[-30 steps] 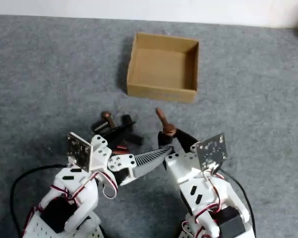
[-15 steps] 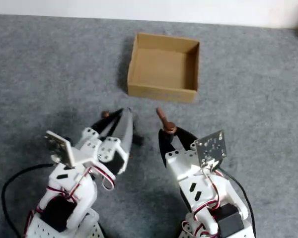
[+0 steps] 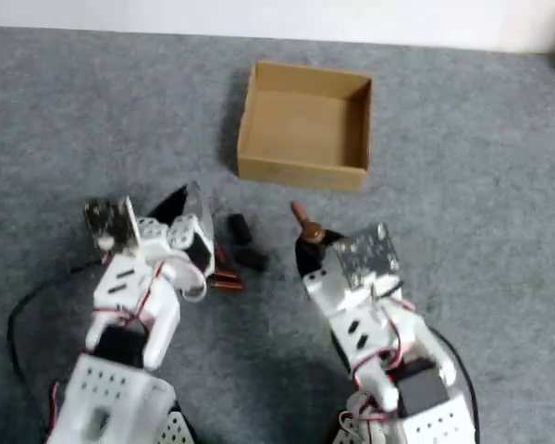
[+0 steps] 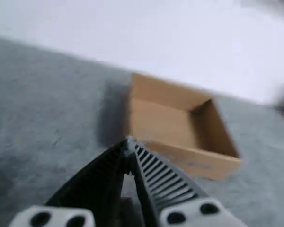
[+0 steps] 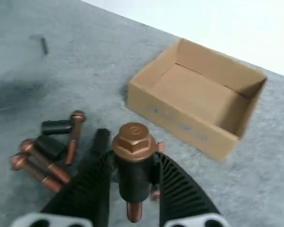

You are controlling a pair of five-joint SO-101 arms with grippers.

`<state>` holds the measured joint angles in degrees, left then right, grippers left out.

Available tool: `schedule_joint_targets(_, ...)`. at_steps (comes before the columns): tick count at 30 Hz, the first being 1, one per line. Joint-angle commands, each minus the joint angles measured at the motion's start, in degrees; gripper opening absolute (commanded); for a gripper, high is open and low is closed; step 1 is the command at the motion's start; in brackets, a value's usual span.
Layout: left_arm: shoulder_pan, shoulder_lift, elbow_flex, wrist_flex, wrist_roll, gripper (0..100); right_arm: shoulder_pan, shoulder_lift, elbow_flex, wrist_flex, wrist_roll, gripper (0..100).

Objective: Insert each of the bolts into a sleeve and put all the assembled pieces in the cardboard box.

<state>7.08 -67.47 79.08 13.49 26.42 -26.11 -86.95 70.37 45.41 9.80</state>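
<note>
Right hand (image 5: pixel 134 160) clenched on a sleeve (image 5: pixel 132 183) with bolt (image 5: pixel 134 142) through it, near box (image 3: pixel 301 172) front, left hand (image 4: pixel 128 144) pinched closed on nothing, loose bolts (image 5: pixel 40 168) beside, grey counter (image 3: pixel 481 185), white wall (image 3: pixel 259 14).

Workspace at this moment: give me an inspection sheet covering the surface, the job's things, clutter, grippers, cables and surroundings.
Surface: grey mat, flat, nothing spilled on it.
Job's things: cardboard box open and empty; loose bolts and loose sleeves lie in a small pile on the mat between the arms, short of the box.
Clutter: nothing seen.
Grippers: right gripper shut on a black sleeve with a bolt through it; left gripper shut, apparently empty, aimed toward the box.
Cables: black cable loops on the mat beside the left arm, apart from the pile.
Surroundings: white surface beyond the mat's far edge.
</note>
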Motion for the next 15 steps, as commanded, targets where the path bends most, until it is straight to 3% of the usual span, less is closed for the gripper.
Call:
schedule_joint_targets(1, -2.9, 21.0, -9.0, -4.7, 0.4, 1, 5.6, 27.1, -21.0, -4.4, 2.5, 0.5)
schedule_joint_targets(8, -8.0, 45.8, -16.7, -17.0, 0.4, 1, 14.1, 69.8, -60.2, -4.2, 2.5, 0.5)
schedule_joint_targets(15, -8.3, 48.2, -16.7, -20.3, 0.4, 1, 19.3, 108.5, -99.4, 6.3, 6.9, 0.5)
